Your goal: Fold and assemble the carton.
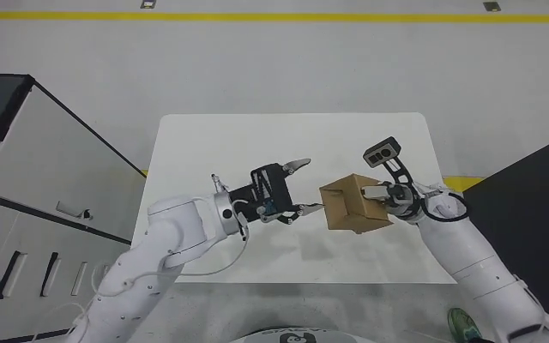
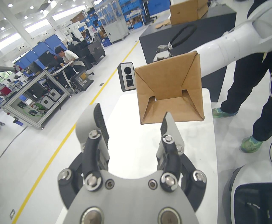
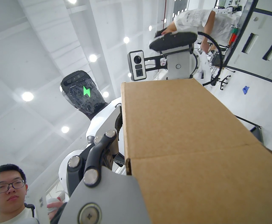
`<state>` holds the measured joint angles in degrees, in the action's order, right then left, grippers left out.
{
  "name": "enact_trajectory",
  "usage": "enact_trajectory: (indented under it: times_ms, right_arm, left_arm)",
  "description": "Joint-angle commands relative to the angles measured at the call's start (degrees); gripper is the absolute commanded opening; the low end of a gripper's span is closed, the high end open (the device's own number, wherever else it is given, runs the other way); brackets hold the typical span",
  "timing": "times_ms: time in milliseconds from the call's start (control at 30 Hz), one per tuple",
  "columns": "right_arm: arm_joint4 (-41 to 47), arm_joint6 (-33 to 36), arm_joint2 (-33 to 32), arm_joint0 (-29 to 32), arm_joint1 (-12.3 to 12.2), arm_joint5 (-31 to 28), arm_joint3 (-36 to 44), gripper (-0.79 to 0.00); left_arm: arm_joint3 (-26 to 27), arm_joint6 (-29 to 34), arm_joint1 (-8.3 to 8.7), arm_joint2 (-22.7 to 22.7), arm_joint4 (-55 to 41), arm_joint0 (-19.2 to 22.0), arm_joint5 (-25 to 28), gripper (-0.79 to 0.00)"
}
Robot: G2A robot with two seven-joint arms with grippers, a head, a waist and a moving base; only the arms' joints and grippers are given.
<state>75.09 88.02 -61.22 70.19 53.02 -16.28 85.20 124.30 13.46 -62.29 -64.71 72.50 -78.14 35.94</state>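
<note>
Over the counter (image 1: pixel 257 141), the right tool (image 1: pixel 383 195) apparently grips the carton (image 1: pixel 352 204); the left tool (image 1: pixel 310 183), spread wide, faces its open end, one fingertip (image 2: pixel 167 122) beside the rim.

You have a white table (image 1: pixel 257 137) in front of you. Off the table's left side stands a grey cabinet (image 1: pixel 60 163). Off the table's right side sits a black bench (image 1: pixel 519 189), and a brown cardboard box (image 2: pixel 187 10) rests on top of it. Beyond the table's far edge, a yellow floor line (image 1: pixel 274 15) runs across the pale floor. Farther out from the table stands an aluminium-frame rack (image 2: pixel 36 101), with blue shelving (image 2: pixel 131 8) beyond it.
</note>
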Motion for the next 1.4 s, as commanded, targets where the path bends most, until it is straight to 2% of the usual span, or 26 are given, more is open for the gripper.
enact_trajectory:
  times_ms: [0,267,367,1367]
  right_arm:
    - [0.2,0.0,0.0,0.0,0.0,0.0,0.6,-0.785]
    - [2.0,0.0,1.7,-2.0,0.4,0.0,1.4,-0.785]
    - [2.5,0.0,2.5,-2.8,0.6,0.0,0.7,-0.785]
    - [2.5,-0.4,2.5,-2.8,0.6,0.0,0.8,-0.785]
  left_arm:
    - [0.3,-0.9,0.2,-1.6,-1.4,-0.6,0.8,0.0]
    - [2.3,-1.4,0.77,-5.1,-3.6,-3.1,1.9,0.0]
    - [2.8,0.1,0.88,-5.3,-2.1,-3.9,0.7,0.0]
    - [2.8,0.1,0.88,-5.3,-2.1,-3.9,0.7,0.0]
